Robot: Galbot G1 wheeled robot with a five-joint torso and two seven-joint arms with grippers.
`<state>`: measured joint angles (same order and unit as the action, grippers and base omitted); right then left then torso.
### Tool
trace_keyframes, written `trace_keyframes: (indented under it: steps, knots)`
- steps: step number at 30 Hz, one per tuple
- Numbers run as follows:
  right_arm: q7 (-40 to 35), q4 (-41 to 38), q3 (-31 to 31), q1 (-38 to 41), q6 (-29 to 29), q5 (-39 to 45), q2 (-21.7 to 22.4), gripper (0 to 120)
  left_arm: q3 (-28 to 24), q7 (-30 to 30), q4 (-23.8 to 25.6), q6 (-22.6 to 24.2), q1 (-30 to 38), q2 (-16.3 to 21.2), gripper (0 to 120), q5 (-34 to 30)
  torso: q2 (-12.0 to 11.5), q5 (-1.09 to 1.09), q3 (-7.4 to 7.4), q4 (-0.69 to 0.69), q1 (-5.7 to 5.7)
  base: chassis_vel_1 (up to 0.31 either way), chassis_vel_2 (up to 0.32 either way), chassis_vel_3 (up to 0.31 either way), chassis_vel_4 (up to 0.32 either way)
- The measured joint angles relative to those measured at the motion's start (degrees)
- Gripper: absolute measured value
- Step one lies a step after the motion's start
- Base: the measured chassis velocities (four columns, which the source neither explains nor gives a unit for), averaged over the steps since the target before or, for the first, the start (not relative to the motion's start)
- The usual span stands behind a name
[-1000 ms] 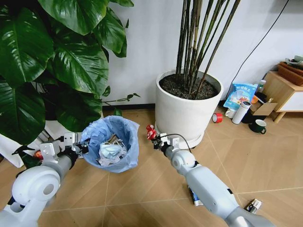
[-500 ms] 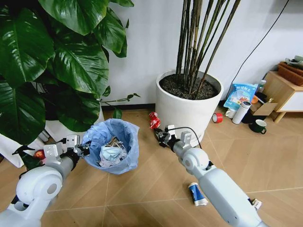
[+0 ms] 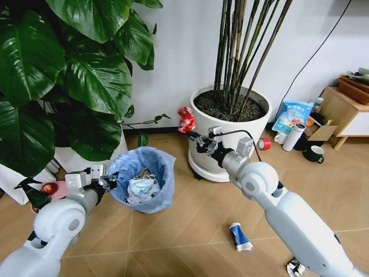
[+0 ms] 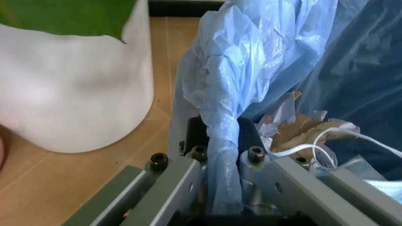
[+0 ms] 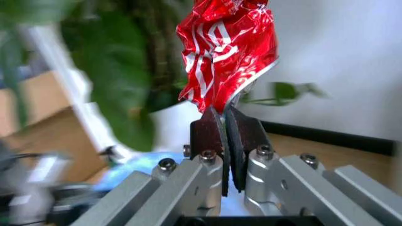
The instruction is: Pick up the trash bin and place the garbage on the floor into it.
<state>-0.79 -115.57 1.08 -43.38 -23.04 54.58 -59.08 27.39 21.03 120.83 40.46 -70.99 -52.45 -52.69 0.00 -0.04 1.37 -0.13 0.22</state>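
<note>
**A:** Herringbone wood floor (image 3: 190, 225) is seen in front of a white wall, with a large white plant pot (image 3: 228, 135) at centre and a broad-leaf plant (image 3: 63, 75) at left. Where is the bin?

**B:** The trash bin (image 3: 141, 180) is seen left of centre, beside the pot, lined with a light-blue bag. Its rim is clamped by the left gripper (image 4: 223, 155), with the bag (image 4: 251, 66) pinched between the closed fingers. Bin bottom is hidden, so contact with the floor cannot be judged. Paper and a face mask are seen inside.

**A:** Right arm?

**B:** The right gripper (image 5: 225, 141) is raised in front of the pot rim, above and to the right of the bin. A crushed red piece (image 3: 186, 119) is gripped at its lower edge by fingers pressed together; its print cannot be read.

**A:** Floor litter?

**B:** A blue-white wrapper (image 3: 240, 236) is lying near the right forearm. Another small item (image 3: 296, 268) is cut off by the arm at the bottom edge and cannot be identified.
</note>
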Motion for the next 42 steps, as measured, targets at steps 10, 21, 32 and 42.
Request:
trace_keyframes:
  steps: [10,21,32,42]
  knots:
    - [-1.7,-0.3,11.1,0.9,-0.6,-0.9,-0.5,0,-1.2,0.0,-0.4,0.2,2.0,0.6,0,-0.3,0.0,0.0,0.01,0.0,0.0,0.0,0.0,0.0,0.0]
    - [-0.1,1.1,12.1,2.7,-2.3,-1.4,-1.0,32,-0.4,-0.1,-0.4,0.3,1.8,0.6,0,-0.5,0.0,-0.01,0.01,0.0,0.0,0.0,0.0,0.0,0.0]
    - [-1.8,-0.9,9.2,2.2,-1.8,-1.3,-0.8,69,0.2,-0.2,0.1,0.3,1.3,0.4,0,-0.4,0.0,0.0,0.01,0.0,0.0,0.0,0.0,0.0,0.0]
    - [-1.9,-5.6,-7.5,-12.2,-2.1,-7.1,5.5,100,1.1,-0.9,1.3,0.3,-0.1,0.2,0,0.0,0.0,0.02,0.0,-0.01,0.0,0.0,0.0,0.0,0.0]
